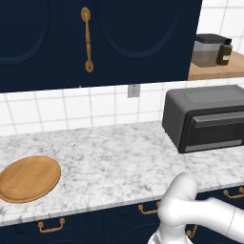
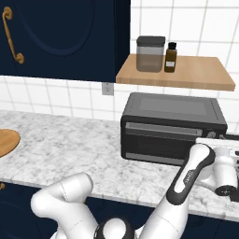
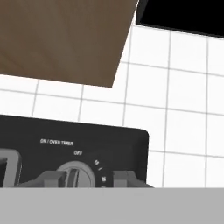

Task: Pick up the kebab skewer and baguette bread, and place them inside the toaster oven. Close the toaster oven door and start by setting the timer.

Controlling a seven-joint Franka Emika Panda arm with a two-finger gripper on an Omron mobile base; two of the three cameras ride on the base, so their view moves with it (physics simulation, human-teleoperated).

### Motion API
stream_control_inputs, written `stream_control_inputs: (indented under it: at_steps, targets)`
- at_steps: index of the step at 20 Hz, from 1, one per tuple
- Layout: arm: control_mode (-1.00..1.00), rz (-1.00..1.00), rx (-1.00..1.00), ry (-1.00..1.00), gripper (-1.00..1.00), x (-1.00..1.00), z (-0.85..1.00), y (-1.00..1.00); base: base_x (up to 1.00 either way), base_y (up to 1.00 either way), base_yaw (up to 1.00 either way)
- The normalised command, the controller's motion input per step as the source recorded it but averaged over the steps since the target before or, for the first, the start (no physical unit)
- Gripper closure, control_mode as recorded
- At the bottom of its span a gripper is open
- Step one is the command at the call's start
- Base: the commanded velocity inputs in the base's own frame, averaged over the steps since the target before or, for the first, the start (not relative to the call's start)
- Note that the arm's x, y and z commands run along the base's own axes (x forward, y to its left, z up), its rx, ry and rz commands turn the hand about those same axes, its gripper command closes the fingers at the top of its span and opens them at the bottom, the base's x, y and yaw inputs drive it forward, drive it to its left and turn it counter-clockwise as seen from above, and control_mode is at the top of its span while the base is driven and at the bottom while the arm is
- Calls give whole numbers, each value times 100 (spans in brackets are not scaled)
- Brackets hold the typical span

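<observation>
The toaster oven stands on the marble counter at the right, and its door is shut. My arm reaches to the oven's right front, with the hand at its control panel. In the hand view the timer knob sits below the label "ON / OVEN TIMER", close to the OFF mark. My gripper is open around the knob. One fingertip is at the knob's left edge and the other stands a little apart on the right. The kebab skewer and the baguette bread are out of view.
A round wooden plate lies bare at the counter's left. Above the oven, a wooden shelf carries a grey lidded canister and a dark bottle. Dark blue wall cabinets hang overhead.
</observation>
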Motion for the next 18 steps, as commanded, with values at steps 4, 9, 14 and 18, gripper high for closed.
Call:
stream_control_inputs:
  at_steps: [4,9,14,18]
  targets:
    - [-100,-10,0,-6,100,0,0,5,0,0,0]
    - [-100,-2,0,-7,100,-1,0,2,0,0,0]
    - [-100,0,-4,-3,100,0,0,20,0,0,0]
    - [-100,0,-8,-2,100,0,0,24,0,0,0]
